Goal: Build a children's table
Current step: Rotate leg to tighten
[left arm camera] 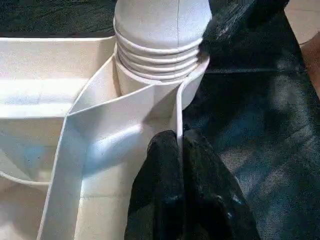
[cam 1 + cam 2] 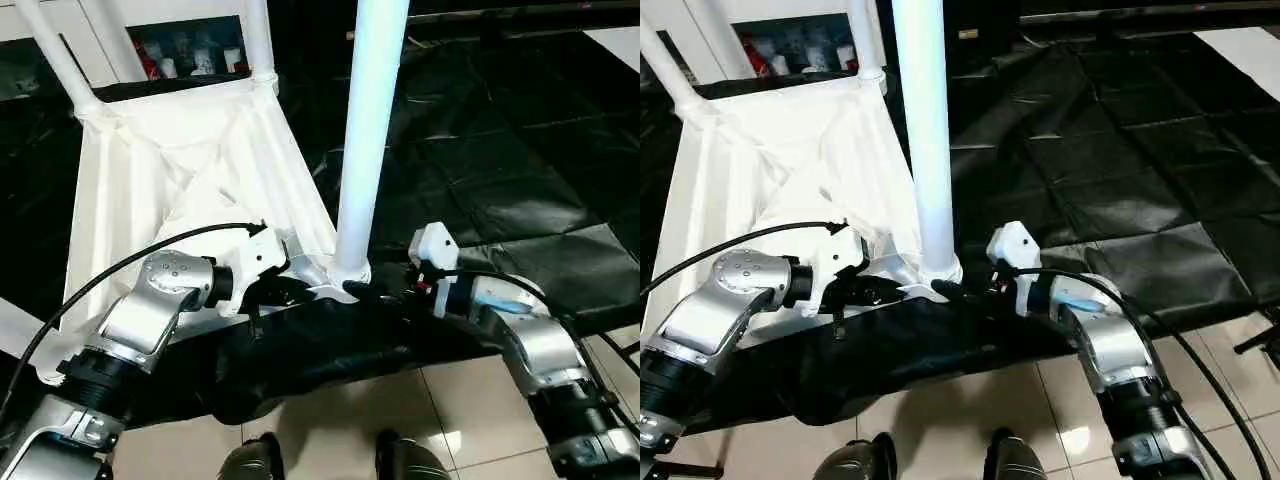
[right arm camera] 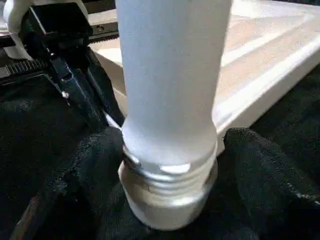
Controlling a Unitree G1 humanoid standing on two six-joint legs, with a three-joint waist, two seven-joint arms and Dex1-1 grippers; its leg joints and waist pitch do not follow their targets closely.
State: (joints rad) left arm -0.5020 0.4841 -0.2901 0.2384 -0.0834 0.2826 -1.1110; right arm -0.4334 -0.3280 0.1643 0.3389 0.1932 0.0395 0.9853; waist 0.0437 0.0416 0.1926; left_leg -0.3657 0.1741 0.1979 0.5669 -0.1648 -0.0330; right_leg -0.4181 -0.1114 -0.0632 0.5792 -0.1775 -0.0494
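The white tabletop (image 2: 150, 190) lies upside down, its X-ribs facing up. Two white legs (image 2: 55, 55) (image 2: 258, 35) rise from its far corners. A third leg (image 2: 365, 150) stands upright in the near right corner socket (image 1: 160, 85), with some thread turns showing above the socket. My left gripper (image 2: 300, 290) is shut on the thin rim wall (image 1: 177, 115) just beside that socket. My right gripper (image 2: 365, 290) holds the leg's base (image 3: 170, 150), with one black finger (image 3: 260, 170) on each side of it.
A black sheet (image 2: 500, 150) covers the work table under and beyond the tabletop. Beige tiles (image 2: 470, 410) and my feet (image 2: 250, 460) are at the near edge. A white cabinet with a glass front (image 2: 190, 45) stands behind the tabletop.
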